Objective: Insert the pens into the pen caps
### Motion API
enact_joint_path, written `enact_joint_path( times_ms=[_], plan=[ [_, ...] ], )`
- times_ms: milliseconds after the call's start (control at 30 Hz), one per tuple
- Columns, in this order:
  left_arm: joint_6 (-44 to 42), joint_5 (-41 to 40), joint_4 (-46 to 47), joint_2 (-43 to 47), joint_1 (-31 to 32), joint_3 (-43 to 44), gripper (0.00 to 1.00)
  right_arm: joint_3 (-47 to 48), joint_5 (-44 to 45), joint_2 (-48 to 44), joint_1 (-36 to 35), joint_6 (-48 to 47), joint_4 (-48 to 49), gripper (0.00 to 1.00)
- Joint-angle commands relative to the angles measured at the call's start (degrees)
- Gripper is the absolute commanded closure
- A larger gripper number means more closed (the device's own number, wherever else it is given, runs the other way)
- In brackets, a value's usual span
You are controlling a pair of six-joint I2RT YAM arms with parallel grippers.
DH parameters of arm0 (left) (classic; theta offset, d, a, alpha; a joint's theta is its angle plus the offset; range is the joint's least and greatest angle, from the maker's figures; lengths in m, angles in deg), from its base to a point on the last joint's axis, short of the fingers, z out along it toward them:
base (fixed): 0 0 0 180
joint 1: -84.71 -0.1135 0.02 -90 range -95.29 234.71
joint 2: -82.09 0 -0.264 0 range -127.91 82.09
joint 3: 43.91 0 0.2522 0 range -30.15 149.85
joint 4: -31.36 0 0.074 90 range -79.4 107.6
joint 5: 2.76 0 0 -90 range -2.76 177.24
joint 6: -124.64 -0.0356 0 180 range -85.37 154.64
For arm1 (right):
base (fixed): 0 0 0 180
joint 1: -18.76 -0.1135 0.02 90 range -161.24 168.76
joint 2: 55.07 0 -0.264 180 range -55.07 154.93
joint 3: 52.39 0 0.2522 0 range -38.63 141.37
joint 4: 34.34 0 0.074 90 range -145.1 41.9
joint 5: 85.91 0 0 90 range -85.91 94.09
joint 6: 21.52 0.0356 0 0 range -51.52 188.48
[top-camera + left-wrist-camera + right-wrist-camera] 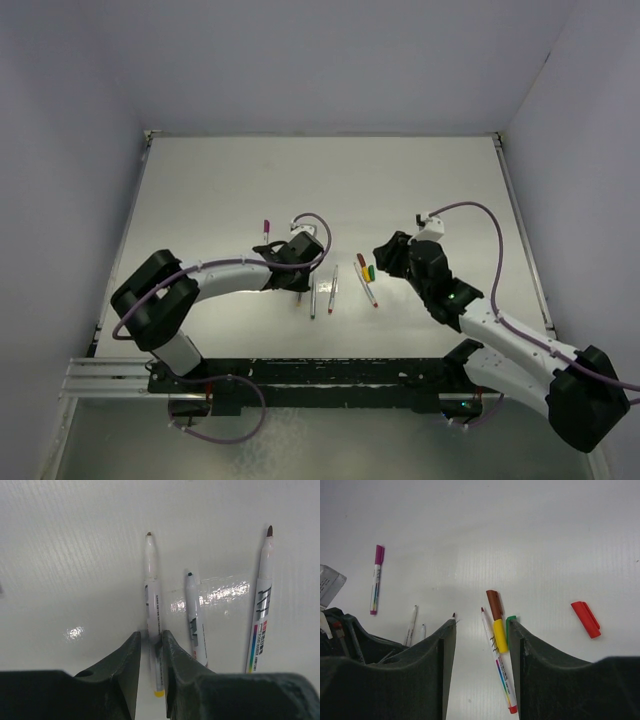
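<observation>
My left gripper [298, 280] [150, 636] is down at the table, its jaws narrowly open around the rear of a silver pen with a yellow end [151, 580]. Two more uncapped pens [192, 610] [262, 600] lie to its right. My right gripper [378, 262] [482, 625] hangs open over another pen with a red end [499, 667]. A yellow cap [500, 636], a dark red cap [494, 604] and a green cap [510, 622] lie beside that pen. A red cap [585, 619] lies apart to the right. One pen wears a magenta cap [266, 228] [376, 580].
The white table [200, 200] has raised rails along its left and right sides and grey walls behind. A glossy strip of tape [215, 592] lies under the middle pens. The two wrists sit close together near the table's middle.
</observation>
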Motion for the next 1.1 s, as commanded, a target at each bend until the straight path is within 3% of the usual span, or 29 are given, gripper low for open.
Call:
enact_joint_path(
  times_ms=[0, 433, 1067],
  plan=[
    [2.5, -2.1, -6.3, -3.4, 0.3, 0.2, 0.73, 0.9, 0.5, -2.0, -0.1, 0.9, 0.9, 0.52],
    [4.9, -4.2, -14.6, -6.3, 1.1, 2.3, 0.73, 1.0, 1.2, -4.9, 0.0, 1.8, -0.5, 0.53],
    [4.9, -0.1, -17.2, -9.9, 1.8, 1.7, 0.81, 0.8, 1.4, -7.3, -0.1, 3.1, -0.9, 0.54]
  ],
)
